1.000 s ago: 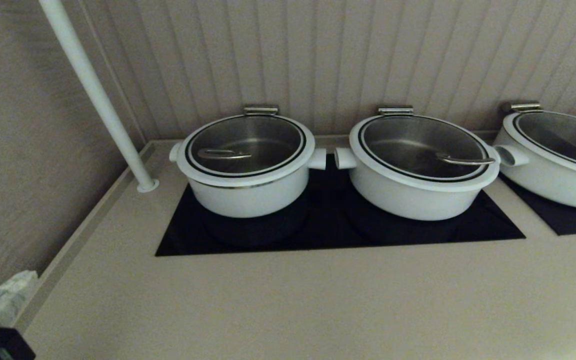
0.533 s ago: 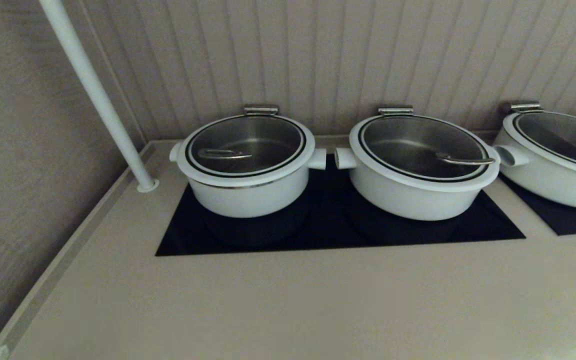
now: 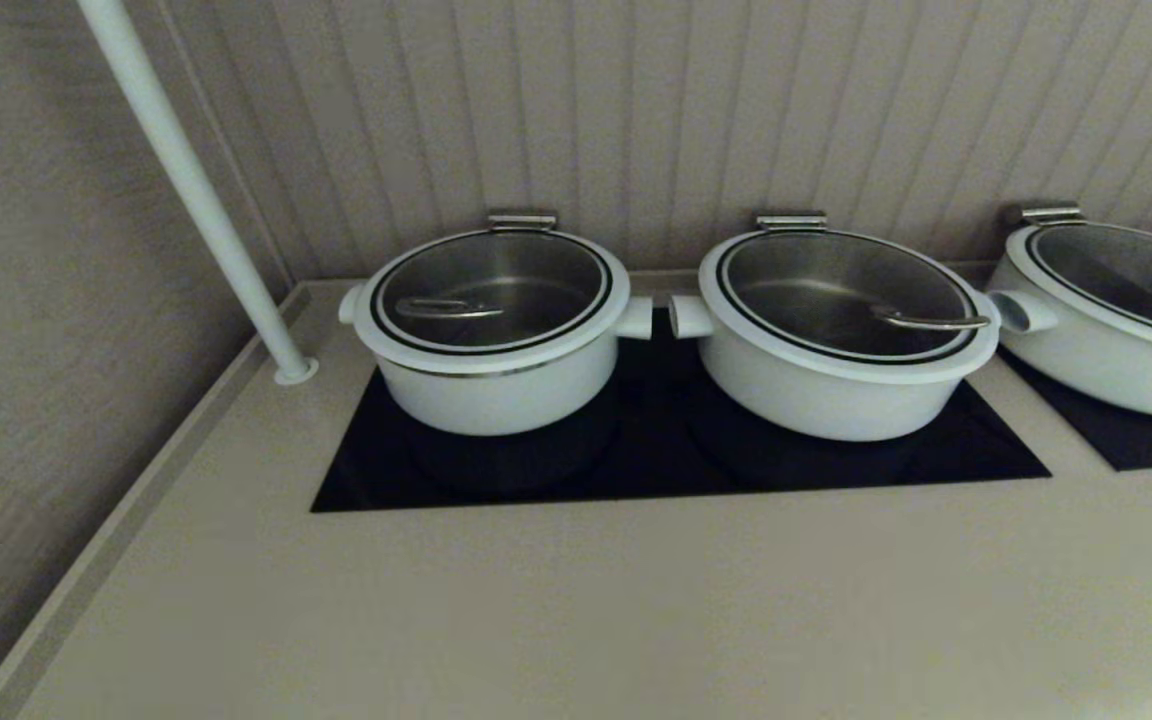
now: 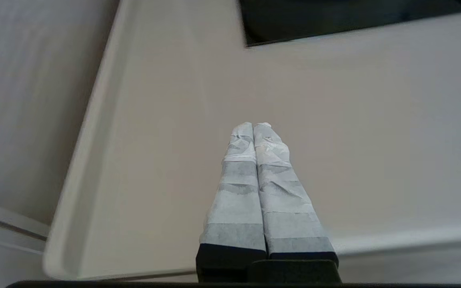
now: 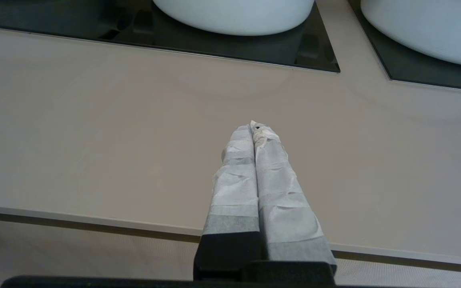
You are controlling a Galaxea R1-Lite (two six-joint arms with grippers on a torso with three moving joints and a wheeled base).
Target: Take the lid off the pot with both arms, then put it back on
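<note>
While the lid (image 3: 493,292) sits closed on the pot (image 3: 496,388), both arms hang back at the near edge of the beige surface (image 3: 576,600), out of the head camera's sight. The left pincer (image 4: 253,125), its tape-wrapped fingers (image 4: 236,192) pressed together and holding nothing, hovers over the bare surface near its raised corner lip; a corner of the black cooktop panel (image 3: 656,470) lies well ahead of its tips. The right pincer (image 5: 255,126), likewise pressed together on nothing, hovers over the surface just inside its front edge, with the panel's near edge well ahead of it and the rounded undersides of two white pots showing beyond.

From the head camera, the straight-sided pot stands on the left half of the black panel, its looped wire handle (image 3: 448,308) lying across the glass. Just beside it, stub handles nearly meeting, stands a wider lidded pot (image 3: 836,385), and a third pot (image 3: 1106,360) sits on a separate dark panel farther to the right. A white pole (image 3: 191,185) rises from the surface's back left corner against the ribbed wall.
</note>
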